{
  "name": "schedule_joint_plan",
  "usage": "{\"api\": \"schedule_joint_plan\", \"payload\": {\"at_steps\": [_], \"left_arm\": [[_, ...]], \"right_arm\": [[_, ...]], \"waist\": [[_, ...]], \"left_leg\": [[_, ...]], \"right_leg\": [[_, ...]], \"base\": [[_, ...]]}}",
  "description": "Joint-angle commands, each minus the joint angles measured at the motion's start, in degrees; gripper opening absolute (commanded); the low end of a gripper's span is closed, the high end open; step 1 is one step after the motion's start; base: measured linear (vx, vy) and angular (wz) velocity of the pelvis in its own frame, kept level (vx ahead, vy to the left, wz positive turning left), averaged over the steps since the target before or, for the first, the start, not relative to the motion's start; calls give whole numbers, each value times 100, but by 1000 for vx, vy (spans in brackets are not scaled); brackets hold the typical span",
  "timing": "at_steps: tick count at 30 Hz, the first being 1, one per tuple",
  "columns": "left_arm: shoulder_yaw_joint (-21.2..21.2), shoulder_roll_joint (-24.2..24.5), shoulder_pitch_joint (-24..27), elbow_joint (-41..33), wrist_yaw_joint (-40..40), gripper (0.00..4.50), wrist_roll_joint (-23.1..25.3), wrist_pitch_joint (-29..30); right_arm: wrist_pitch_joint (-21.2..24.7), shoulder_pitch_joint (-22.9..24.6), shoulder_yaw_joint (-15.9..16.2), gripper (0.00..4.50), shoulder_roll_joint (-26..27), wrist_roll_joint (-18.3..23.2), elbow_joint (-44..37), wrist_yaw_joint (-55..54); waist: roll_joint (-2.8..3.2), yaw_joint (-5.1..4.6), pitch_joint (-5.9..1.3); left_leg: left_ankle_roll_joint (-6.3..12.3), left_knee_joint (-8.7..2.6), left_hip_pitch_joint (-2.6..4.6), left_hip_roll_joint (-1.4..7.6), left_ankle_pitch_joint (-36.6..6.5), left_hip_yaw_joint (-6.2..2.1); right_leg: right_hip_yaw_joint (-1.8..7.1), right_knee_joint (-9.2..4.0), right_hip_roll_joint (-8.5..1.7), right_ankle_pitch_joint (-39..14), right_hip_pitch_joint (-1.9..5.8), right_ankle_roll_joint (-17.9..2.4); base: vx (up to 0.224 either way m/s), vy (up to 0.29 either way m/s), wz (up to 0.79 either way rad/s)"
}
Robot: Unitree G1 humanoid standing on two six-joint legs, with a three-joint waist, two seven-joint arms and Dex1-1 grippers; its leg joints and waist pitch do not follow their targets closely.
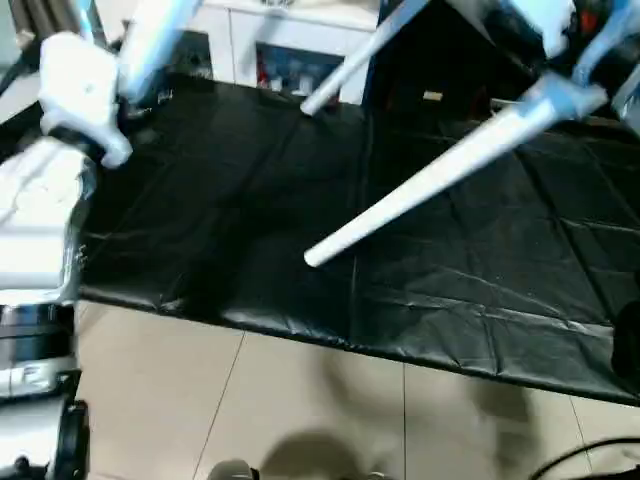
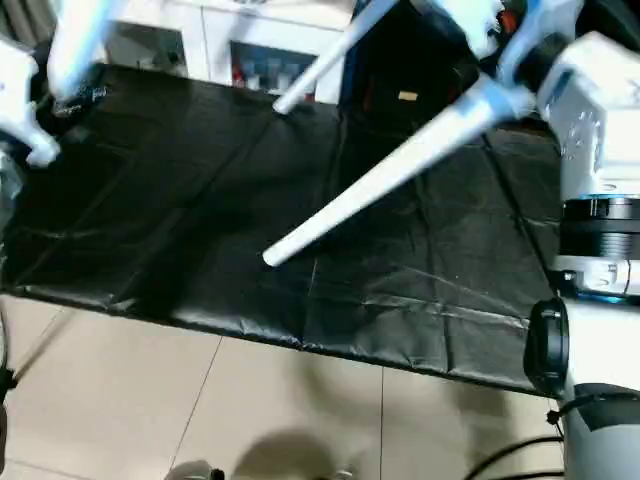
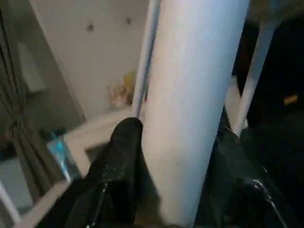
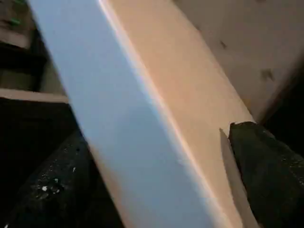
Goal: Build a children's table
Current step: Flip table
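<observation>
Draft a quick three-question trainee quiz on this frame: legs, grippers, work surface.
1. True or false: the left gripper has a white table leg between its fingers.
2. The long leg over the black sheet slopes with its free end: A) down toward the robot B) straight up C) flat on the floor tiles.
3. Fill in: behind the sheet stands a white ____.

Key: 1 true; 2 A; 3 cabinet.

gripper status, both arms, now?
Left gripper: closed on a white table leg.
Right gripper: straddles a white table part; open or gripping cannot be told.
</observation>
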Motion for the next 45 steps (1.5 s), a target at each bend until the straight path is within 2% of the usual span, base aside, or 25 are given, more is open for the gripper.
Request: {"api": "schedule_joint_plan", "payload": {"at_steps": [1,2,4,7,9,13,15,16,18,20,21,25,27,29,31,32,33,34,35,36,39,42,43,44,45], "left_arm": [[-529,-223,327,613,-135,172,138,421],[-524,-252,368,605,-130,168,133,382],[-521,-265,384,612,-122,160,137,356],[-551,-239,390,642,-91,155,210,296],[-558,-247,406,690,-97,153,276,242],[-587,-247,437,704,-107,152,321,201],[-626,-254,445,750,-123,152,349,150],[-628,-253,445,752,-123,152,351,148],[-645,-258,439,795,-125,152,366,119],[-691,-257,425,865,-137,152,399,47],[-690,-261,423,868,-140,152,400,43],[-739,-235,415,858,-167,151,468,23],[-778,-212,402,840,-180,151,501,-25],[-800,-207,398,807,-176,151,520,-46],[-838,-204,396,752,-193,151,550,-64],[-841,-214,397,734,-197,151,547,-64],[-846,-232,400,701,-202,150,541,-65],[-854,-239,402,686,-205,150,543,-70],[-857,-245,401,684,-211,150,558,-82],[-856,-252,399,687,-213,150,570,-91],[-865,-263,402,686,-213,150,572,-115],[-870,-263,399,695,-214,150,572,-137],[-872,-259,395,719,-214,150,573,-154],[-873,-258,393,733,-214,150,572,-162],[-871,-253,394,761,-220,150,574,-176]], "right_arm": [[190,-128,-311,426,120,929,-183,436],[255,-114,-351,426,92,1006,-257,488],[267,-86,-374,426,68,1050,-318,540],[287,-28,-424,426,55,1108,-418,592],[477,79,-697,426,114,1472,-664,773],[644,128,-979,426,164,1851,-841,866],[588,-64,-1374,426,284,2088,-681,527],[584,-70,-1383,426,287,2091,-676,517],[495,-195,-1540,426,328,2128,-541,287],[478,-357,-1900,426,328,2388,-330,144],[478,-331,-1898,426,311,2392,-358,214],[454,21,-1443,426,185,1991,-717,607],[428,189,-1088,426,216,1603,-915,616],[207,306,-713,426,178,1208,-1005,654],[-136,404,-278,426,44,755,-1043,718],[-248,426,-158,426,17,632,-1036,730],[-439,460,50,445,-26,418,-1013,741],[-588,475,180,450,-45,248,-986,712],[-702,481,260,450,-50,119,-958,700],[-828,490,326,450,-29,25,-933,706],[-1128,489,353,450,138,-82,-921,591],[-1234,501,277,450,272,16,-1009,631],[-1170,481,106,450,377,293,-1104,666],[-1131,465,16,450,423,444,-1138,673],[-1009,385,-233,450,524,810,-1191,633]], "waist": [[59,-49,-372],[91,-40,-392],[92,-37,-386],[83,-29,-408],[106,9,-410],[88,22,-437],[79,4,-469],[76,-3,-474],[68,-40,-464],[72,-61,-456],[67,-61,-453],[60,-79,-451],[61,-79,-468],[60,-88,-459],[64,-86,-440],[33,-95,-421],[35,-88,-410],[46,-71,-404],[70,-60,-412],[97,-43,-418],[84,-37,-419],[93,-24,-443],[81,-19,-446],[88,-17,-454],[102,-8,-464]], "left_leg": [[-5,-427,139,228,-1450,-118],[-43,-433,193,250,-1560,-125],[-73,-454,218,273,-1717,-134],[-94,-478,190,289,-1682,-151],[-146,-483,234,312,-1687,-138],[-187,-502,202,321,-1597,-142],[-216,-509,139,331,-1347,-153],[-215,-505,133,329,-1299,-152],[-213,-502,121,316,-1279,-145],[-211,-488,132,305,-1357,-140],[-199,-487,128,303,-1362,-139],[-166,-489,120,312,-1350,-146],[-139,-485,109,320,-1149,-144],[-132,-489,110,311,-1174,-138],[-144,-486,133,308,-1321,-133],[-109,-485,153,298,-1475,-121],[-109,-486,161,305,-1534,-135],[-85,-476,194,292,-1619,-125],[-88,-483,194,298,-1637,-135],[-124,-499,210,316,-1701,-150],[-229,-523,289,334,-2103,-170],[-273,-575,247,365,-2082,-199],[-273,-575,247,366,-2065,-194],[-274,-580,236,365,-2018,-197],[-269,-585,229,369,-1968,-191]], "right_leg": [[297,-684,-617,-3050,135,-141],[295,-684,-617,-2876,123,-256],[277,-684,-629,-2755,125,-355],[280,-651,-652,-2516,179,-409],[285,-640,-679,-2244,164,-558],[269,-590,-705,-1889,235,-644],[260,-524,-732,-1521,303,-731],[260,-514,-736,-1451,305,-749],[258,-514,-736,-1450,313,-775],[254,-547,-737,-1683,310,-749],[254,-560,-738,-1726,317,-729],[250,-556,-744,-1835,319,-673],[254,-524,-736,-1570,330,-709],[250,-534,-733,-1622,324,-729],[247,-573,-740,-1910,296,-674],[243,-611,-744,-2133,278,-611],[231,-620,-758,-2311,262,-559],[228,-668,-761,-2610,237,-461],[225,-689,-777,-2761,240,-420],[218,-700,-772,-2760,225,-394],[202,-706,-757,-2711,176,-418],[213,-644,-767,-2287,228,-502],[220,-640,-772,-2210,229,-527],[226,-611,-778,-2067,246,-574],[237,-602,-787,-1933,255,-603]], "base": [[0,0,0],[0,0,0],[0,0,0],[0,0,0],[0,0,0],[0,0,0],[0,0,0],[0,0,0],[0,0,0],[0,0,0],[0,0,0],[0,0,0],[0,0,0],[0,0,0],[0,0,0],[0,0,0],[0,0,0],[0,0,0],[0,0,0],[0,0,0],[0,0,0],[0,0,0],[0,0,0],[0,0,0],[0,0,0]]}}
